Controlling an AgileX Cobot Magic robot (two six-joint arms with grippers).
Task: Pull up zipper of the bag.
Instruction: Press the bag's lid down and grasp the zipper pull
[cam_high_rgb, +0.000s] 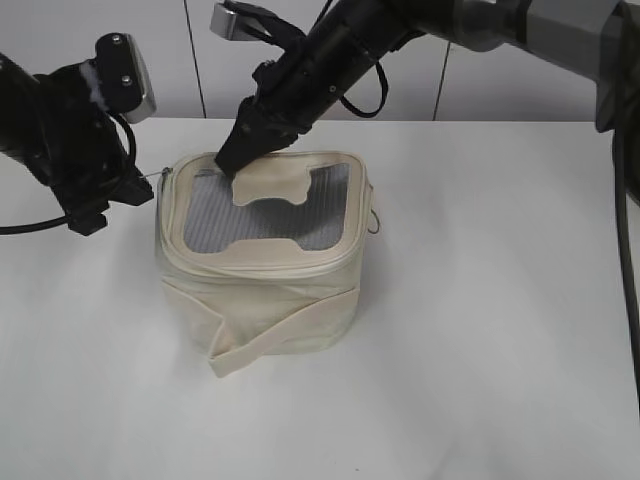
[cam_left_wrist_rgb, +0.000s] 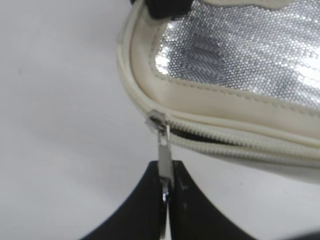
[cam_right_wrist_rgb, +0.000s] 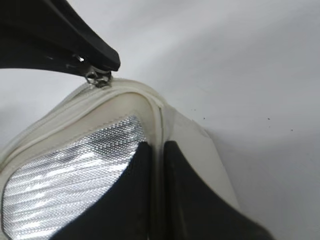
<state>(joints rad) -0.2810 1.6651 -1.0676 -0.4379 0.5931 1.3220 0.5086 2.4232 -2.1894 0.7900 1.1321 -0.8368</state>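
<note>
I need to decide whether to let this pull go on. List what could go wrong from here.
1. The left gripper pinches only the thin end of the silver pull; it may slip out under tension.
2. The zipper gapes just ahead of the slider; the teeth could jam.
3. The right gripper holds only the bag rim at its far corner; the soft bag may drag across the table or the rim may slip free.

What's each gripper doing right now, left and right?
Left gripper: shut on the zipper pull.
Right gripper: shut, pinching the bag rim.
</note>
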